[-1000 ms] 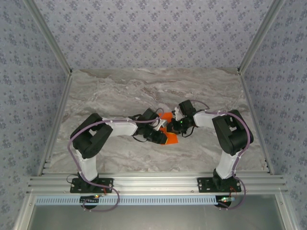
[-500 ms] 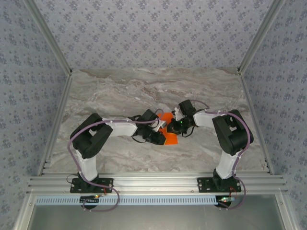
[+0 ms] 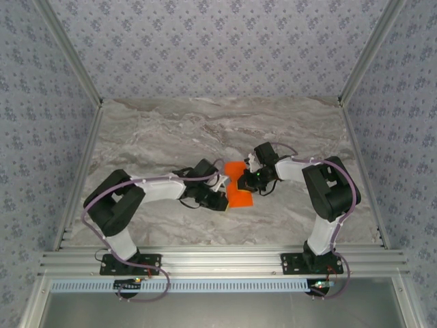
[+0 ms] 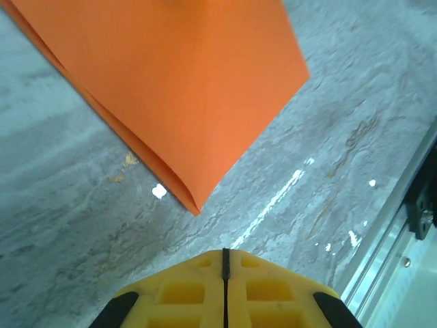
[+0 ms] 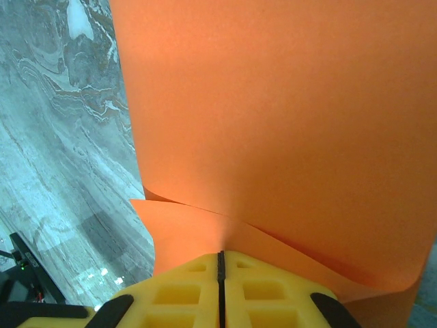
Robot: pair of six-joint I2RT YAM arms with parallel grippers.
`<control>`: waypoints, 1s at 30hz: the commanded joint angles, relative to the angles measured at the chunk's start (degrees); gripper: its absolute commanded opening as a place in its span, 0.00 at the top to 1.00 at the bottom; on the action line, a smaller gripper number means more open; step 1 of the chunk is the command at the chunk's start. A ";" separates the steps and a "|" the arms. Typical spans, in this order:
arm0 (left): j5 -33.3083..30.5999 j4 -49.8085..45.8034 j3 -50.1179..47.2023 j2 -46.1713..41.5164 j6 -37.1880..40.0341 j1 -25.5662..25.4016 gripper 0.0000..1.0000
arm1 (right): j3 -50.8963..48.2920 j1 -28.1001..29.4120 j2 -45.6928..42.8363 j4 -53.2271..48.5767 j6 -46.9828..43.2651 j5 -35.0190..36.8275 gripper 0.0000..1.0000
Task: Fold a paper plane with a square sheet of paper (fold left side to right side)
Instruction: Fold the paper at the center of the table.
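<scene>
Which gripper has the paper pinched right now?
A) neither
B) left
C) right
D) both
C: in the right wrist view the paper runs straight into the closed tips of the right gripper. In the left wrist view the left gripper is shut on nothing, with bare table between it and the paper's corner.

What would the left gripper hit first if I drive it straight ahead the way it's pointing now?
Most likely the orange paper: its folded corner lies just ahead of the left gripper, a little off its line. Height is unclear, so the shut fingers might scrape the table first.
</scene>
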 commanded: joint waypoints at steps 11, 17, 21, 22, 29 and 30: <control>2.45 2.36 7.77 8.67 -0.31 0.65 0.87 | 0.29 0.22 1.96 -3.38 -0.76 3.18 0.93; -1.74 -2.69 8.89 11.19 1.46 -0.93 0.87 | 0.29 0.29 -0.71 -1.99 -0.57 2.02 0.93; -5.13 -5.49 9.05 11.45 1.47 -1.55 0.87 | -0.30 0.27 -3.85 -2.90 -0.77 1.76 0.94; -5.83 -5.96 8.94 11.39 1.51 -1.64 0.88 | -0.59 0.22 -4.62 -3.34 -0.83 1.69 0.94; -8.27 -7.76 8.92 11.35 1.72 -2.10 0.88 | -3.63 1.45 -7.52 -4.76 -0.59 0.10 0.95; -8.41 -7.79 8.94 11.32 1.75 -2.17 0.88 | -4.20 1.68 -7.31 -4.15 -0.34 -0.13 0.96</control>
